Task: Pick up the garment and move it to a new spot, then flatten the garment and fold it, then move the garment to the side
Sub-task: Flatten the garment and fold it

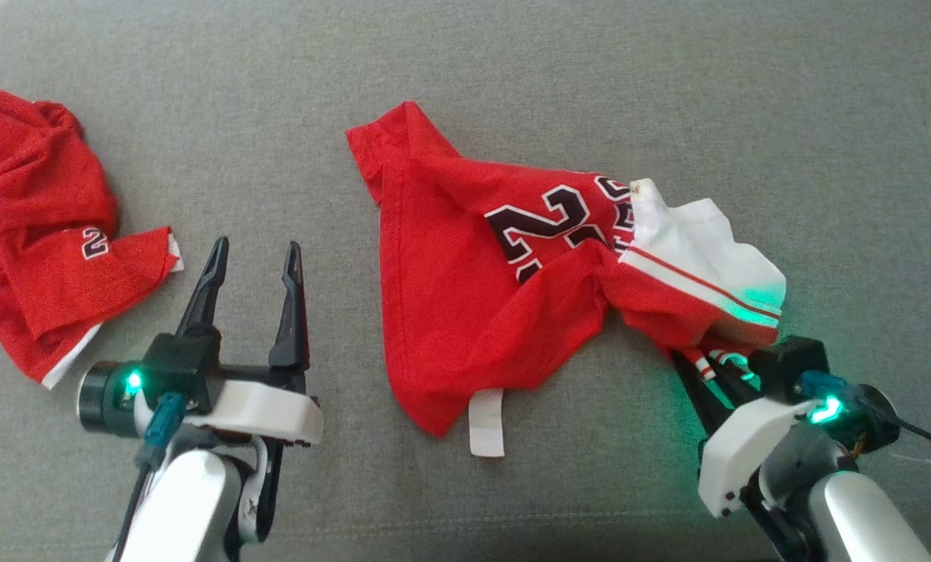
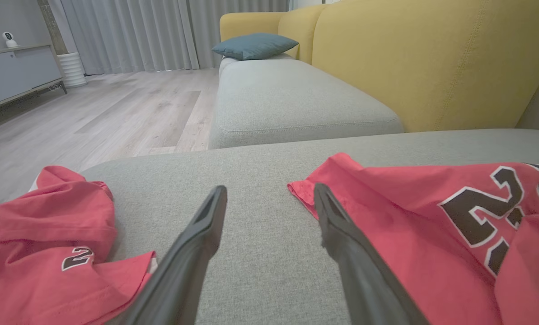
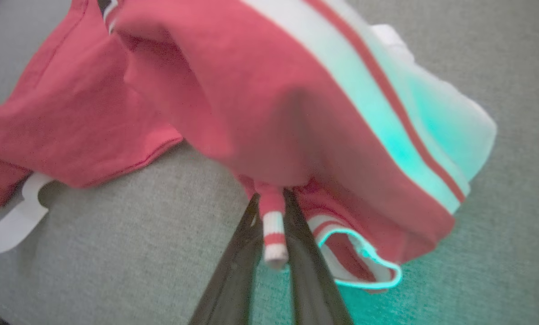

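One end effector (image 3: 273,199) seemingly pinches garment (image 3: 251,90).

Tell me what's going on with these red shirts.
The robot's right gripper is shut on the striped trim of the red jersey, which lies crumpled, not yet flattened, on the grey sofa cushion. The left gripper is open and holds nothing, beside the jersey's other end. A second red garment lies bunched to the left.

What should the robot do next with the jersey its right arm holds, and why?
Probably swing the left gripper right to the jersey's left edge: its jaws stand open and empty over bare cushion, while the right gripper has its jaws shut on the striped trim, and the cloth lies bunched, not flat.
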You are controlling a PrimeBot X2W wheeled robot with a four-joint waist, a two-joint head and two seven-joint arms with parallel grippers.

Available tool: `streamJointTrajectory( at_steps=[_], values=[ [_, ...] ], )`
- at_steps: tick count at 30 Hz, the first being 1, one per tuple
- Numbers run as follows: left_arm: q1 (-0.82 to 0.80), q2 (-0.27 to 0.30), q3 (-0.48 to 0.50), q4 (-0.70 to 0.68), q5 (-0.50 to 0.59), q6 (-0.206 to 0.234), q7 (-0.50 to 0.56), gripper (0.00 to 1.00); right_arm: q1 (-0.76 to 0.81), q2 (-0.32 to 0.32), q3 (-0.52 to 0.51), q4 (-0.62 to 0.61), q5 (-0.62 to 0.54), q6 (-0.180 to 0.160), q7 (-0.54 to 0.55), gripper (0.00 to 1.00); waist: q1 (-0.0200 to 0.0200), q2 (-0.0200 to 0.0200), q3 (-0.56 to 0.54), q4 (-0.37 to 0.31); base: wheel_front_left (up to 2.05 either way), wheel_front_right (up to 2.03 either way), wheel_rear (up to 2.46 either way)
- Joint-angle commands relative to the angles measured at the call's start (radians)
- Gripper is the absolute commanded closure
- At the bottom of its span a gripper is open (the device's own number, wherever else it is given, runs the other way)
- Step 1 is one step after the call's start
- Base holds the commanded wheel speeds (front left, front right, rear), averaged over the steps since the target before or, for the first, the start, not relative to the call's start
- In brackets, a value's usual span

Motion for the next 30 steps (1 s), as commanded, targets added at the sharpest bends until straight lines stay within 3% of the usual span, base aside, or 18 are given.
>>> streamJointTrajectory(
  at_steps=[1, 8, 17, 23, 30],
  values=[
    [-0.024, 0.020, 0.034, -0.029, -0.003, -0.002, -0.010, 0.00, 0.004, 0.025, -0.011, -0.028, 0.001, 0.004, -0.029, 0.00, 0.0000, 0.0000, -0.006, -0.006, 0.00, 0.00, 0.00],
    [-0.012, 0.031, 0.033, -0.031, 0.003, 0.010, -0.008, 0.00, 0.041, 0.099, -0.068, -0.122, -0.002, 0.004, -0.187, 0.00, 0.0000, 0.0000, -0.032, -0.016, 0.00, 0.00, 0.00],
    [0.014, 0.049, 0.048, -0.054, 0.004, 0.032, -0.008, 0.00, 0.045, 0.117, -0.096, -0.277, 0.025, 0.004, -0.309, 0.00, 0.0000, 0.0000, -0.068, -0.035, 0.00, 0.00, 0.00],
    [0.038, 0.058, 0.046, -0.075, 0.003, 0.041, -0.001, 0.00, 0.035, 0.128, -0.200, -0.283, -0.018, 0.004, -0.331, 0.00, 0.0000, 0.0000, -0.098, -0.040, 0.00, 0.00, 0.00],
    [0.054, 0.068, 0.040, -0.087, -0.001, 0.043, 0.011, 0.00, 0.043, 0.139, -0.224, -0.279, -0.031, 0.004, -0.328, 0.00, 0.0000, 0.0000, -0.113, -0.038, 0.00, 0.00, 0.00]
  ],
)
